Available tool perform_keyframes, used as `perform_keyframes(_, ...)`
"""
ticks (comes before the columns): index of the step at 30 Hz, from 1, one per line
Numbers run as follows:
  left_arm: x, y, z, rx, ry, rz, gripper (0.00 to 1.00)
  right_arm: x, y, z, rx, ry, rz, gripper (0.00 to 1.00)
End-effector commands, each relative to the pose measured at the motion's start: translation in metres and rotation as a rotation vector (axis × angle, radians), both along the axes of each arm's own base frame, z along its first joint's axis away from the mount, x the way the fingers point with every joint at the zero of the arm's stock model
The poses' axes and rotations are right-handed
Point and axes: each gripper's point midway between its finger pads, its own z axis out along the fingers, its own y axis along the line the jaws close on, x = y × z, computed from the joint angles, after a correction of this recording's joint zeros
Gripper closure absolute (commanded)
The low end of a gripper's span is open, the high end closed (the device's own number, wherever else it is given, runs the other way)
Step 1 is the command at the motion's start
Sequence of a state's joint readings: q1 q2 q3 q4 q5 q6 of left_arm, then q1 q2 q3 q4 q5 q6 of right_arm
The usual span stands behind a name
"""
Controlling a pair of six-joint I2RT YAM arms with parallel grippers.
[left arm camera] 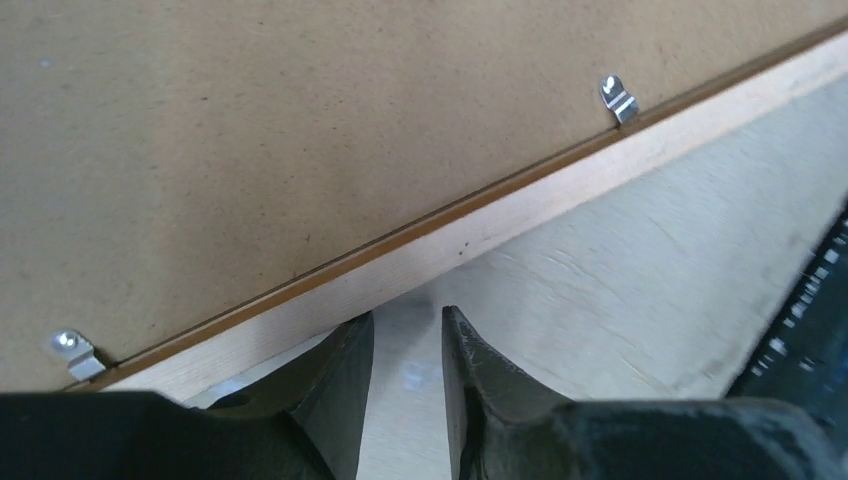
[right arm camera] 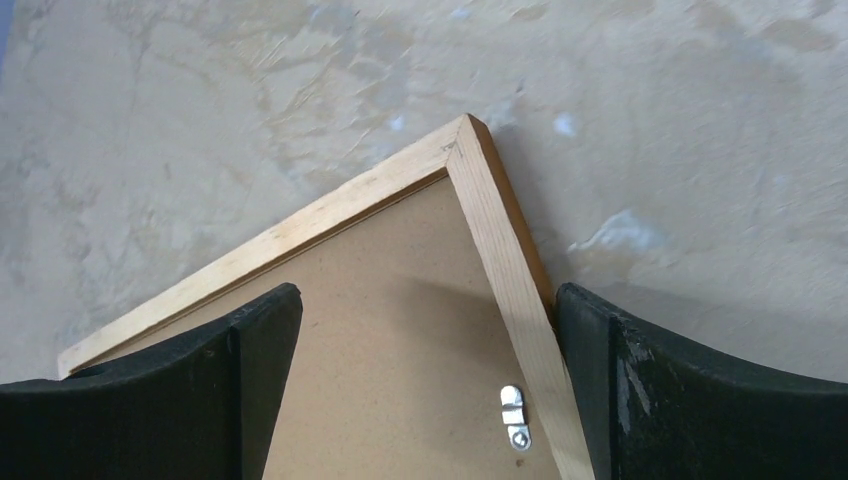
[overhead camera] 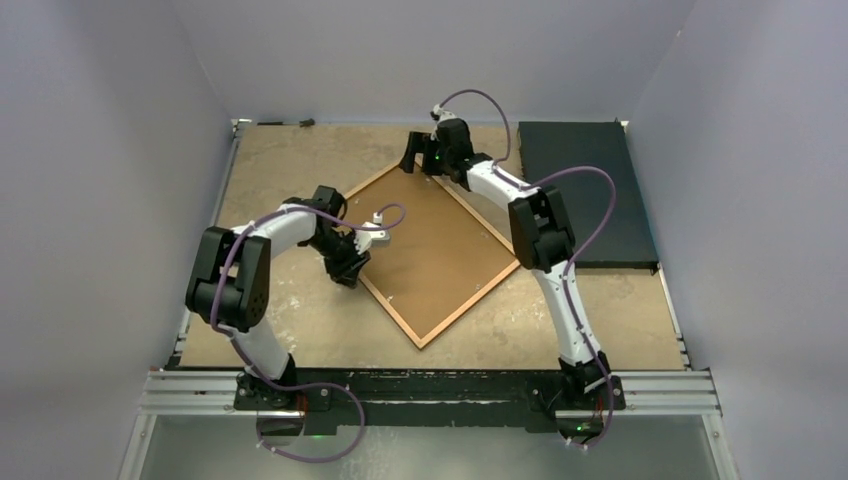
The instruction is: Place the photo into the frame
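The frame (overhead camera: 430, 250) lies back-up on the table, turned like a diamond, with its plain brown board on top and thin wooden edges around it. The photo is not visible in any view. My left gripper (overhead camera: 350, 268) is low at the frame's left edge. In the left wrist view (left arm camera: 408, 315) its jaws stand a narrow gap apart with only bare table between them, just outside the wooden edge (left arm camera: 520, 215). My right gripper (overhead camera: 418, 158) is wide open over the frame's far corner (right arm camera: 465, 135). Its right finger (right arm camera: 640, 390) rests against the outer side of the wooden edge.
A dark black slab (overhead camera: 580, 190) lies at the back right of the table, by the frame's right side. Small metal clips (left arm camera: 618, 98) (right arm camera: 513, 415) hold the board in the frame. The tan table (overhead camera: 300, 170) has grey walls on three sides.
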State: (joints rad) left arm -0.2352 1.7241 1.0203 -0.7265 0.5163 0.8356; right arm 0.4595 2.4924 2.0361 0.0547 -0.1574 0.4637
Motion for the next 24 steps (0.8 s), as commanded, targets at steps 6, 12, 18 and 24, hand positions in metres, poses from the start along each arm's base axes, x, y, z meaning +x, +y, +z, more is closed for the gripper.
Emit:
perform_keyframes(6,0.052,0.001,0.069,-0.083,-0.063,-0.012,0.65,-0.050,-0.027,0.125,0.021,-0.110,-0.048,0.01)
perform_keyframes(12,0.159,0.047,0.097,-0.041,-0.262,0.345,0.64,-0.132,-0.066,0.094,-0.028,0.045,-0.056,0.01)
perform_keyframes(18,0.229,0.079,0.085,-0.040,-0.388,0.616,0.64,-0.251,-0.110,0.059,-0.047,0.238,-0.011,0.01)
perform_keyframes(24,0.258,0.076,0.076,-0.112,-0.382,0.700,0.63,-0.353,-0.137,0.023,-0.009,0.486,0.014,0.01)
